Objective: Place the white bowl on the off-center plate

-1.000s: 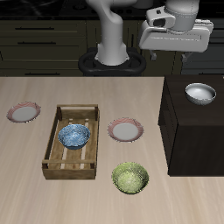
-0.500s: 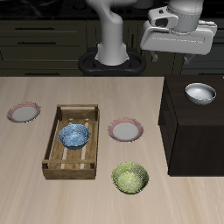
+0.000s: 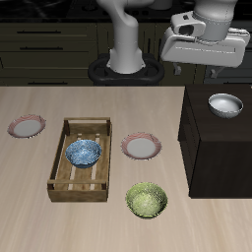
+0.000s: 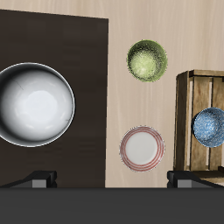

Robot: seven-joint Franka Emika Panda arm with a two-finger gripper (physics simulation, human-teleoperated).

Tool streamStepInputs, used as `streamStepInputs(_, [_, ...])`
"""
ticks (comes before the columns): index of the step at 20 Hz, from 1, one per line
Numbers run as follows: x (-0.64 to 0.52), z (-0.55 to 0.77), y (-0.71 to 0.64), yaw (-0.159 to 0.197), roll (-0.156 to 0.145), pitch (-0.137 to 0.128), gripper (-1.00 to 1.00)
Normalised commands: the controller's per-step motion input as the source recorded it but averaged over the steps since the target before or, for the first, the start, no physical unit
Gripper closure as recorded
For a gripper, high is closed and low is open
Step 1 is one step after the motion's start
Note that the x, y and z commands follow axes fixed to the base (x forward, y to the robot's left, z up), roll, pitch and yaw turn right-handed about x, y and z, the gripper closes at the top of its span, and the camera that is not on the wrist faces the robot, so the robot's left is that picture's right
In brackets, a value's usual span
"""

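The white bowl (image 3: 225, 104) stands on top of a black box (image 3: 212, 148) at the table's side; it fills much of the wrist view (image 4: 35, 103). My gripper (image 3: 209, 67) hangs well above the bowl, open and empty, and its fingertips (image 4: 42, 179) show wide apart. The off-center plate (image 3: 27, 126), pink-rimmed, lies at the opposite side of the table, beyond the crate, out of the wrist view. A near-identical plate (image 3: 141, 147) lies near the table's middle beside the crate, and also shows in the wrist view (image 4: 142, 147).
A wooden crate (image 3: 82, 157) holds a blue patterned bowl (image 3: 84, 152). A green speckled bowl (image 3: 146, 200) sits near the table's front edge. The black box is tall and stands under the white bowl, to the side of the plates.
The gripper has shifted a little sideways, closer to a spot above the white bowl, and stayed open. Nothing on the table has moved.
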Motion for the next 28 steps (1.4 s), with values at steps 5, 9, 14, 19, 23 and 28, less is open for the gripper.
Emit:
streamStepInputs(5, [0.14, -0.01, 0.03, -0.009, 0.008, -0.001, -1.00])
streamStepInputs(9, [0.18, -0.14, 0.18, 0.021, 0.025, 0.011, -1.00])
streamStepInputs(14, [0.01, -0.06, 0.13, 0.008, 0.015, 0.001, -1.00])
streamStepInputs(19, [0.03, -0.12, 0.05, -0.012, 0.012, 0.029, -1.00])
streamStepInputs(23, [-0.01, -0.20, 0.07, 0.010, -0.002, 0.020, -1.00])
streamStepInputs(28, [0.00, -0.17, 0.06, -0.005, 0.011, 0.026, -1.00])
